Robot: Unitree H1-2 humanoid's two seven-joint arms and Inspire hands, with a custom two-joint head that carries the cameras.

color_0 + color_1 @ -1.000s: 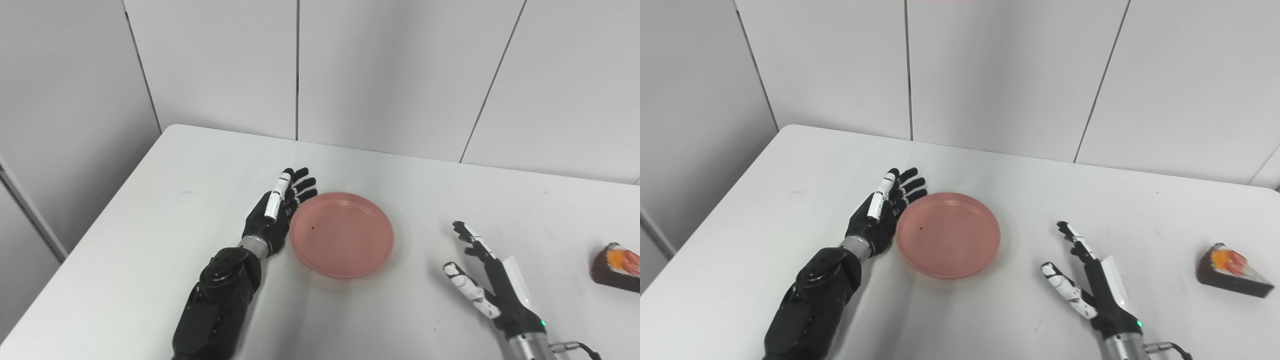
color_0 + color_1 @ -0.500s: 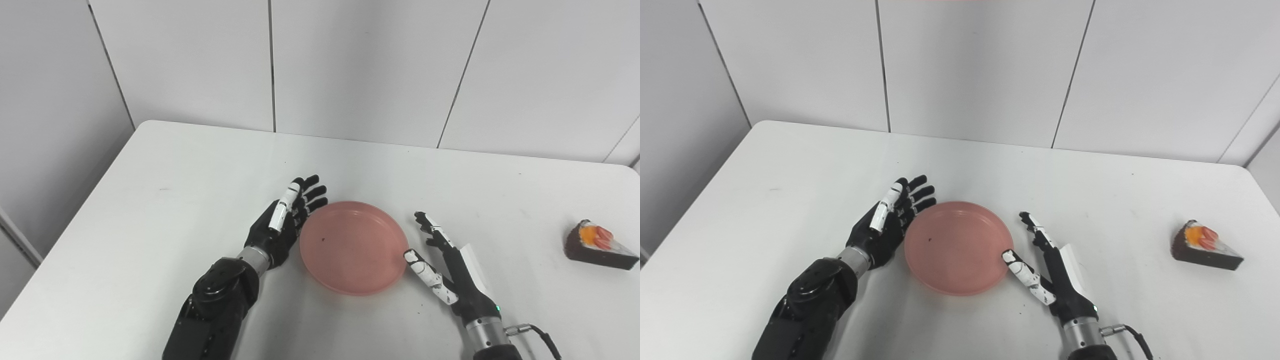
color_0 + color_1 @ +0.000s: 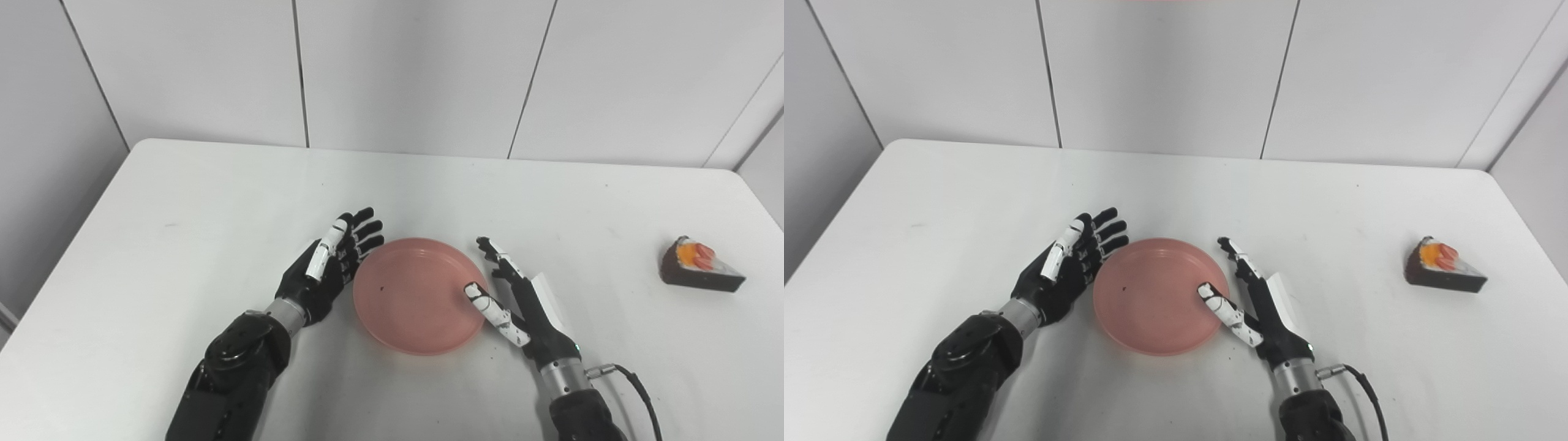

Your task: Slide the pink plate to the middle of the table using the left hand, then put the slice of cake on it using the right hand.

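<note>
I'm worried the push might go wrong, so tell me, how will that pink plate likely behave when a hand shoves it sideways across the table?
The pink plate looks shallow, wide and flat-bottomed, so it should slide rather than tip. It is probably light plastic, and the table looks smooth, so it may glide easily. Being round, it could spin away from the left hand if pushed off-centre.

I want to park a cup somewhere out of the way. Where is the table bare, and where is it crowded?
Bare: the table left of the left hand, the far strip along the wall, and the stretch between the right hand and the slice of cake. Crowded: the middle, where both open hands flank the pink plate.
</note>
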